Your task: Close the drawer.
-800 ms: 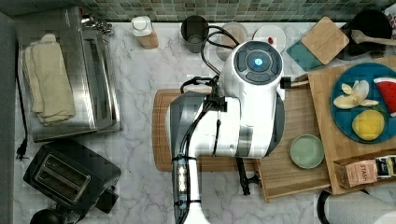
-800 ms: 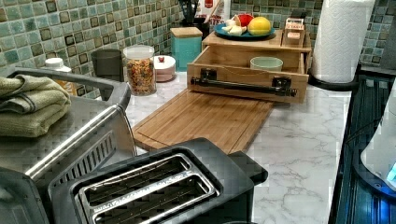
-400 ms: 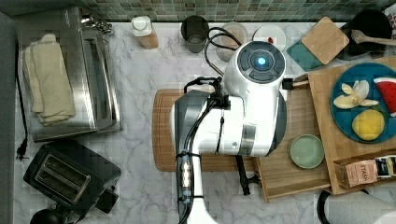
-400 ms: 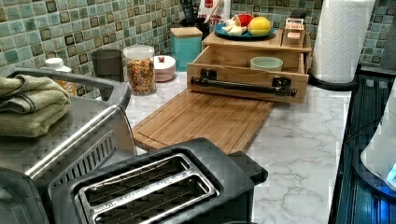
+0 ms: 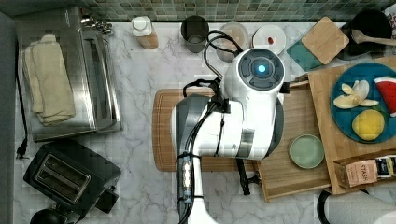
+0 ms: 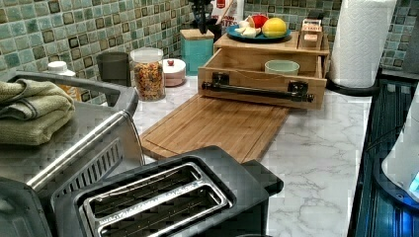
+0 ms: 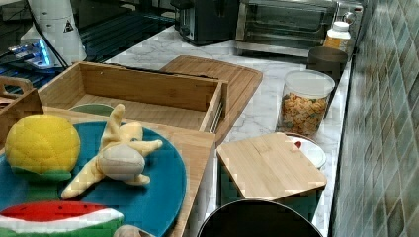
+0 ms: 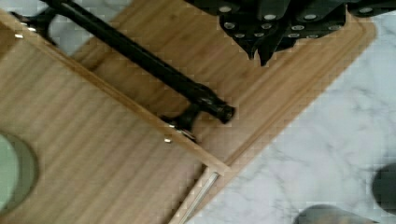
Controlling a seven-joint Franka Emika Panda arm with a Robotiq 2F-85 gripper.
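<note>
The drawer (image 6: 262, 81) stands pulled well out of its wooden box (image 6: 272, 45), its front panel overhanging the far end of the cutting board (image 6: 217, 126) on the marble bench (image 6: 316, 148), with a pale green bowl (image 6: 281, 66) sitting on its floor. Its black bar handle (image 8: 140, 58) runs across the front, and in the wrist view we see the claw (image 8: 273, 28) hanging above the board just outside that bar, not touching it; whether it is spread or clenched we cannot tell. From the top view the arm (image 5: 233, 121) covers the board and the drawer's front edge. We judge the step in hand to be lining up for the push. To do it well we would lower the claw until it sits level with the front panel, meet it near the middle of the bar so the drawer does not skew on its runners, and press straight toward the box, slowly enough that the bowl stays put. The blue plate (image 5: 362, 100) of toy fruit on top should stay untouched.
</note>
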